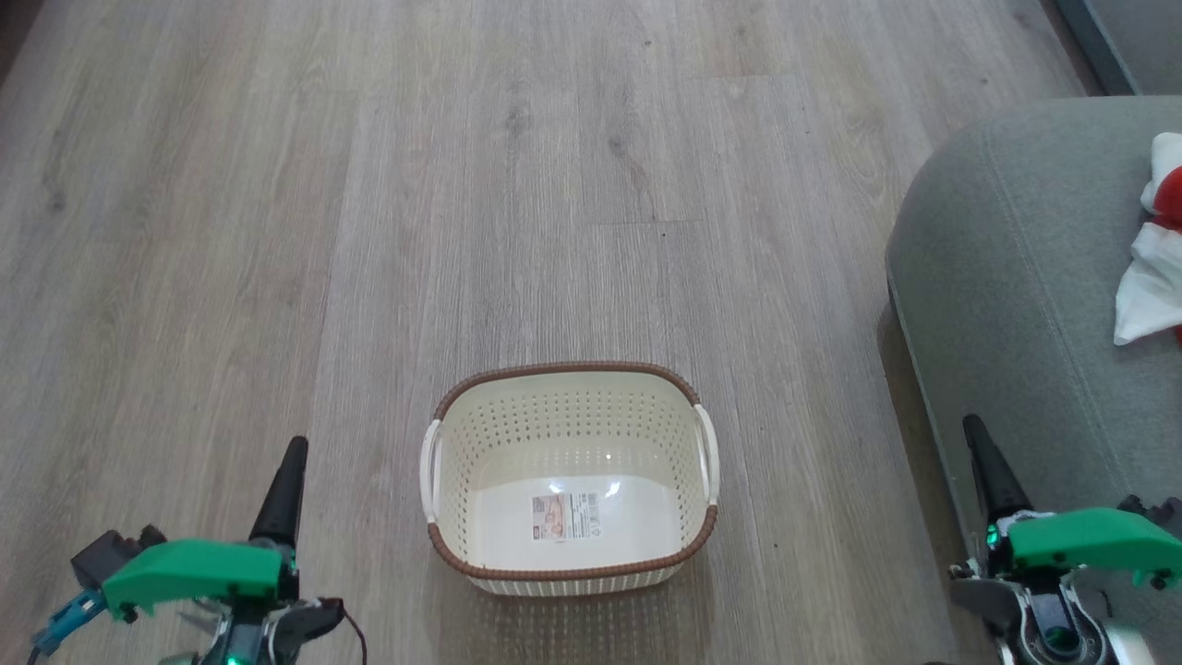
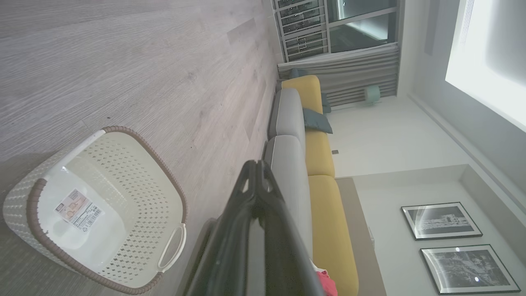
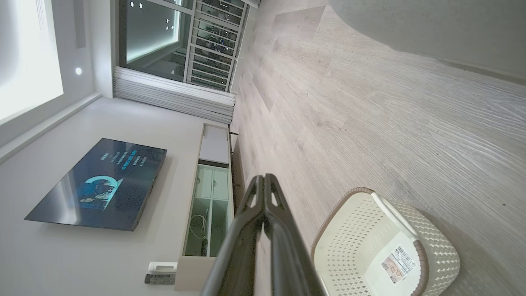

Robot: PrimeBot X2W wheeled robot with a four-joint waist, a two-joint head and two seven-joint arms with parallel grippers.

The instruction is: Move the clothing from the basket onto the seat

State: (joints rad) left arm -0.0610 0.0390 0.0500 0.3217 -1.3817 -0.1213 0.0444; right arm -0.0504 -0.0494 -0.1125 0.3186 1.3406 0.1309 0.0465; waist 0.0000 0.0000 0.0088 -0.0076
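The cream-white basket (image 1: 571, 480) with its brown rim stands on the floor in front of me, holding nothing but the label at its bottom; both wrist views also catch the basket (image 2: 98, 209) (image 3: 384, 246). On the grey-green seat (image 1: 1025, 296) at the right lies the red and white clothing (image 1: 1154, 249), cut off by the picture's edge. A scrap of red clothing (image 2: 326, 283) peeks out beside my left fingers. My left gripper (image 1: 294, 453) is shut at the lower left, clear of the basket. My right gripper (image 1: 974, 434) is shut over the seat's front edge.
Pale wood-plank floor (image 1: 554, 185) spreads around the basket. A long sofa with yellow backs (image 2: 320, 164) runs along the wall. A wall screen (image 3: 98, 185) and a low cabinet (image 3: 209, 193) line the opposite wall.
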